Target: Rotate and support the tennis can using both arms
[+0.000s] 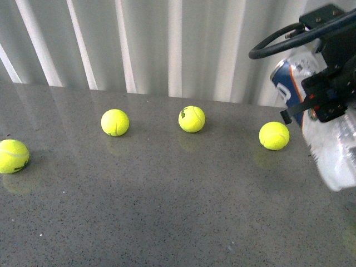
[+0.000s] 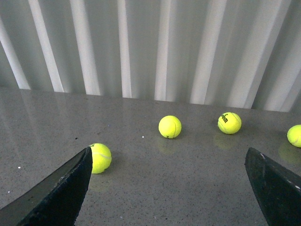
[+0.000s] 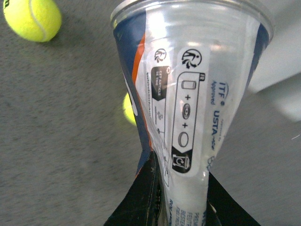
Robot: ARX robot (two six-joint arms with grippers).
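My right gripper is clamped on the tennis can at the right edge of the front view, holding it tilted over the grey worktop. My left gripper has its fingers wide apart. Four tennis balls lie across the worktop, the nearest just left of the can.

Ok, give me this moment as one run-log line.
right gripper: shut on tennis can, tilted | left gripper: open, empty | four tennis balls loose on table
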